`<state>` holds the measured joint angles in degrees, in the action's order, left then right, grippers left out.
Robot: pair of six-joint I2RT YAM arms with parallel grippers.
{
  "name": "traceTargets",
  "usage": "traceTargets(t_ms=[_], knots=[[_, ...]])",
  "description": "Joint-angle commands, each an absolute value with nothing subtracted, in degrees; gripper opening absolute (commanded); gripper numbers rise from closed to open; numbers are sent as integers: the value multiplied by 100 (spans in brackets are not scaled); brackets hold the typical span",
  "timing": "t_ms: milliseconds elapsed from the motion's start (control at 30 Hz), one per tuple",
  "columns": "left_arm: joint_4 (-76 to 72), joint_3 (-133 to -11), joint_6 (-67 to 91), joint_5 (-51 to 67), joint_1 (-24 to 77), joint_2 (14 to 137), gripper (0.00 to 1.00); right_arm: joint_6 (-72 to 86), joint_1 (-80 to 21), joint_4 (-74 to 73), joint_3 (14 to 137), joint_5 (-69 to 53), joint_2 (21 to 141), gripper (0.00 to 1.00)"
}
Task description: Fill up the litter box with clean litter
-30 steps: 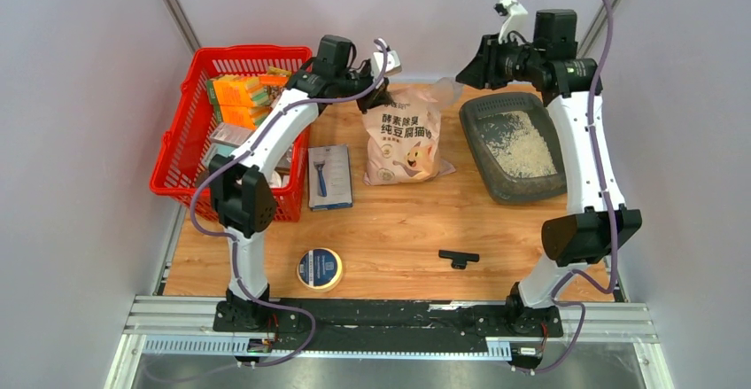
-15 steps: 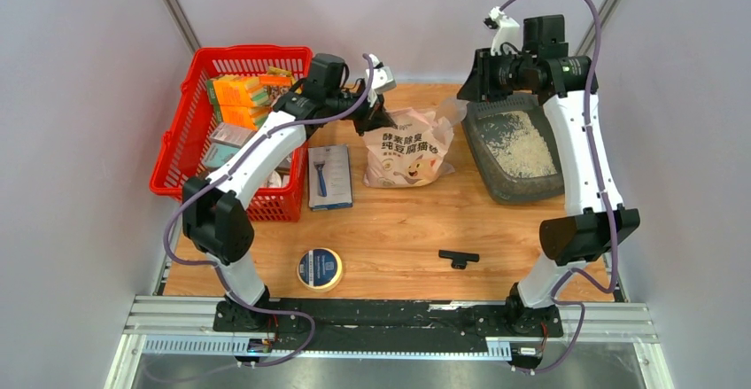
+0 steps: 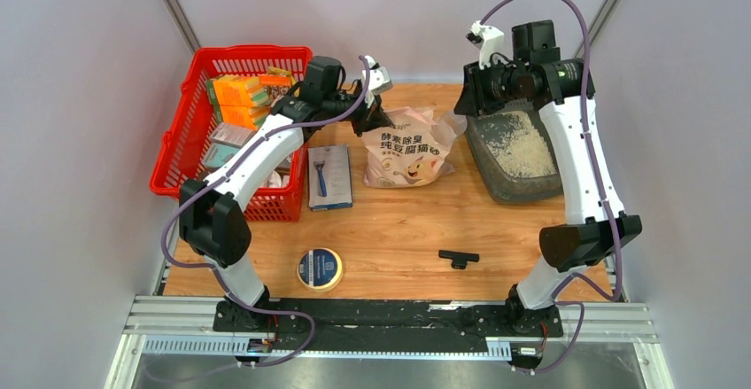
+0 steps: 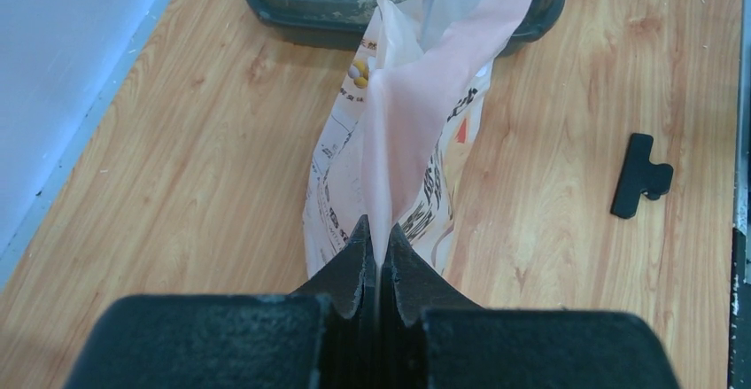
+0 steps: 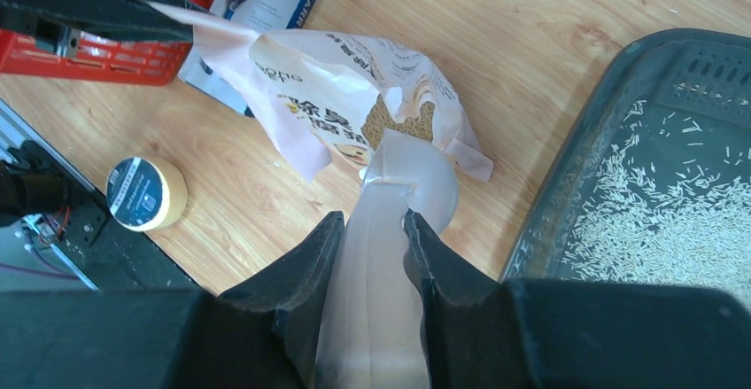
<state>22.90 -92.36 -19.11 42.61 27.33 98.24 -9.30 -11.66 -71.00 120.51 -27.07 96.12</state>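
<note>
The litter bag (image 3: 409, 148) lies in the middle, between the basket (image 3: 168, 172) on my left and the litter box (image 3: 511, 190) on my right. The clean litter (image 3: 521, 145) lies in the box. A razor pack (image 3: 329, 176) lies between basket and bag. Nearer me lie a tape roll (image 3: 320, 268), left, and a clip (image 3: 458, 258), right. My left claw (image 3: 370, 123) and right claw (image 3: 467, 105) sit at the bag's far corners.
</note>
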Motion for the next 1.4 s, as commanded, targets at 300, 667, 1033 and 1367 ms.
traceTargets(t_ms=[300, 667, 1033, 1367], knots=[[1890, -9281, -1644, 4491, 2760, 9369, 0, -2354, -1485, -7576, 11926, -2637, 9377, 0], [1854, -9018, -1688, 4517, 2795, 9158, 0, -1618, -1582, -7226, 11778, -1795, 9800, 0], [1705, -8666, -1837, 4456, 2953, 8895, 0, 930, -1520, -5223, 10725, -650, 9247, 0], [1556, -8631, -1837, 4272, 2953, 8842, 0, 905, -1740, -4869, 9809, -449, 9097, 0]])
